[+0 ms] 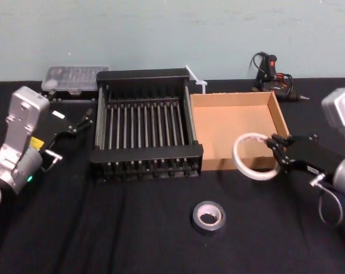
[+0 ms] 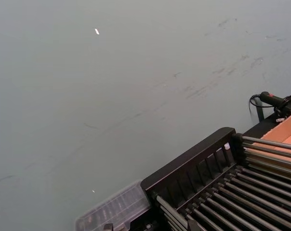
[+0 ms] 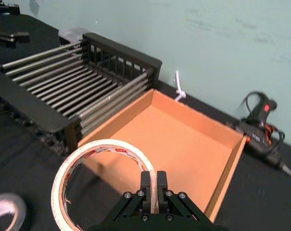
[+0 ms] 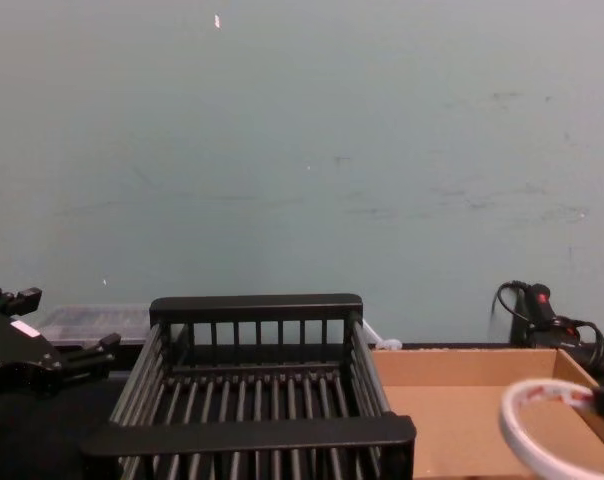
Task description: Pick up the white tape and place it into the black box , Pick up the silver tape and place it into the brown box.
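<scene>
My right gripper (image 1: 275, 147) is shut on the white tape (image 1: 239, 157), a thin ring with red print on its core. It holds the ring upright above the front wall of the brown box (image 1: 232, 125), near that box's right front corner. In the right wrist view the fingers (image 3: 154, 183) pinch the band of the white tape (image 3: 104, 144), with the brown box (image 3: 184, 139) just beyond. The silver tape (image 1: 208, 217) lies flat on the black cloth in front of both boxes. The black box (image 1: 147, 153) stands left of the brown box. My left gripper (image 1: 75, 125) is parked open at the crate's left.
A clear plastic case (image 1: 75, 77) sits behind the crate at the back left. A black and red glue gun (image 1: 269, 71) with its cables lies at the back right. A white tie (image 1: 196, 80) lies between the two boxes' far corners. A wall closes off the table's far edge.
</scene>
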{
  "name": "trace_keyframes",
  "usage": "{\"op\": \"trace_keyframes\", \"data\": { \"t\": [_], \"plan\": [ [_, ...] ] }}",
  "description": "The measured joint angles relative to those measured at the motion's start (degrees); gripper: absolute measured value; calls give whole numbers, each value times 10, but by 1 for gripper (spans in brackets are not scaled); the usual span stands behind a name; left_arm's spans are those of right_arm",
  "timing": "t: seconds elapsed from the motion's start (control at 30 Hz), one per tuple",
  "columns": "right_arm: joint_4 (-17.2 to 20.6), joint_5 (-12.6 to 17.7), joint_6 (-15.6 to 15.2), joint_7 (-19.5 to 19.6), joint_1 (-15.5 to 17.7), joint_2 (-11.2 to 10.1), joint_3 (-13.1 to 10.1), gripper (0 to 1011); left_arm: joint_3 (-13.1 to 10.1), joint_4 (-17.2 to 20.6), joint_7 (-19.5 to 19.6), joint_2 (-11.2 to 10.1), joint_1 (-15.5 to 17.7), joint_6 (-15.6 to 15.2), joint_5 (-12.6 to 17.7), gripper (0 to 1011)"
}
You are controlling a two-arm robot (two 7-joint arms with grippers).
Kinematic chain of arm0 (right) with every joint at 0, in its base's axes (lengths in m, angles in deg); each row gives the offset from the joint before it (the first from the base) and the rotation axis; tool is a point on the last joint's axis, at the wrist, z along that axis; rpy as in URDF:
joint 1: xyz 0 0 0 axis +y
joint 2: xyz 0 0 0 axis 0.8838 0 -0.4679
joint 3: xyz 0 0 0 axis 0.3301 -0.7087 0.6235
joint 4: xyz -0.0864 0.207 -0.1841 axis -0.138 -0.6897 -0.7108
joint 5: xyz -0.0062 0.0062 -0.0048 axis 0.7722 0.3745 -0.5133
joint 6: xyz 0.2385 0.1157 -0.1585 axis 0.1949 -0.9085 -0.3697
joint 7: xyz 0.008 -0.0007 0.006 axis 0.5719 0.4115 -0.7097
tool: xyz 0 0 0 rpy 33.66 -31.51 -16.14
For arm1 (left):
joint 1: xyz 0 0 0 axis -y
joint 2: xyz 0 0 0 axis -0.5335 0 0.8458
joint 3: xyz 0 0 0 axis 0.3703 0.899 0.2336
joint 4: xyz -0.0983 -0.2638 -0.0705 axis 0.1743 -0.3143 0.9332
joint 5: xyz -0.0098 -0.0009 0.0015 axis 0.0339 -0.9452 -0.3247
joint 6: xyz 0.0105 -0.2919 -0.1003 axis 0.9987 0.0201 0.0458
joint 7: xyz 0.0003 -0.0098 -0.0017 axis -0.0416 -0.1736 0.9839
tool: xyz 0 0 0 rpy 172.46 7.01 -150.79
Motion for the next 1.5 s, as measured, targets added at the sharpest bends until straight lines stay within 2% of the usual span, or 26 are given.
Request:
{"op": "trace_keyframes", "data": {
  "t": [0.17, 0.23, 0.67, 1.5],
  "plan": [
    [-22, -18, 3, -2, -36, 14, 18, 81, 0, 0, 0, 0, 0, 0, 0, 1001],
    [-39, -31, 4, -7, -61, 25, 31, 81, 0, 0, 0, 0, 0, 0, 0, 1001],
    [-98, -63, 10, -36, -145, 66, 77, 81, 0, 0, 0, 0, 0, 0, 0, 1002],
    [-198, -86, 23, -73, -254, 133, 144, 81, 0, 0, 0, 0, 0, 0, 0, 1001]
  ]
}}
